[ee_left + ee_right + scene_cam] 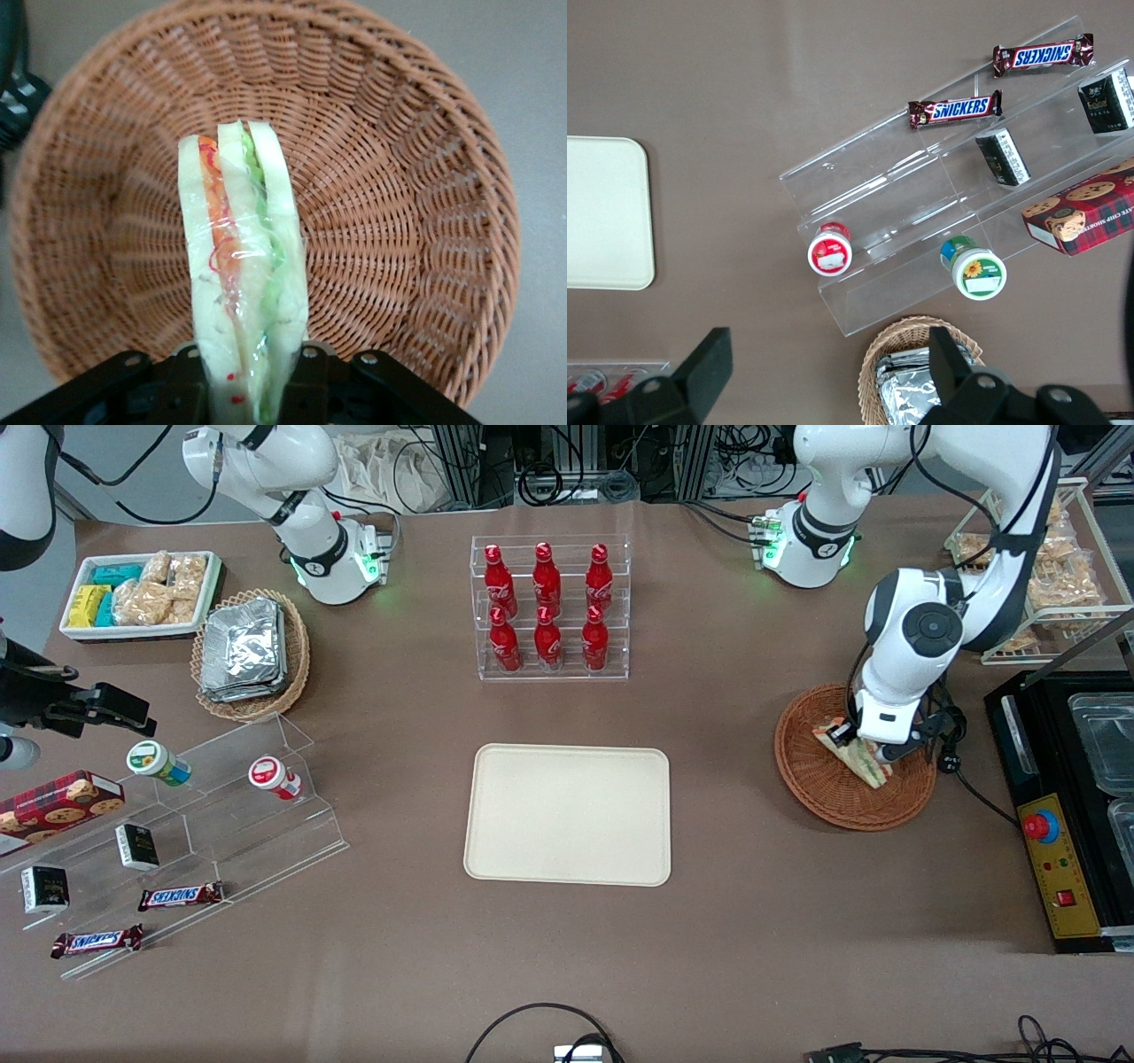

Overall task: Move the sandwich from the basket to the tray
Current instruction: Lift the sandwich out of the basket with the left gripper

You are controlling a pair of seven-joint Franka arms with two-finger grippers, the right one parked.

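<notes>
Your gripper is over the basket, above its rim, with the fingers closed on the narrow end of the sandwich. In the wrist view you see the sandwich clamped between the two black fingers, standing on edge so its layers face the camera: white bread outside, orange and pink filling along one side, green along the other, all under clear wrap. The woven bottom of the basket shows under and around the wedge; you cannot tell whether the sandwich's free end touches the weave or hangs just above it. From the front, the wedge sticks out below the gripper, tilted, one end pointing toward the tray and the other toward the front camera. The tray lies flat on the brown table, well apart from the basket toward the parked arm's end, with nothing on it. Farther from the front camera than the tray stands a clear rack of red bottles. Just beside the basket, away from the tray, a black box with a red button sits at the table edge. Near the basket, farther from the front camera, a wire rack of bagged snacks stands by the arm's base.
</notes>
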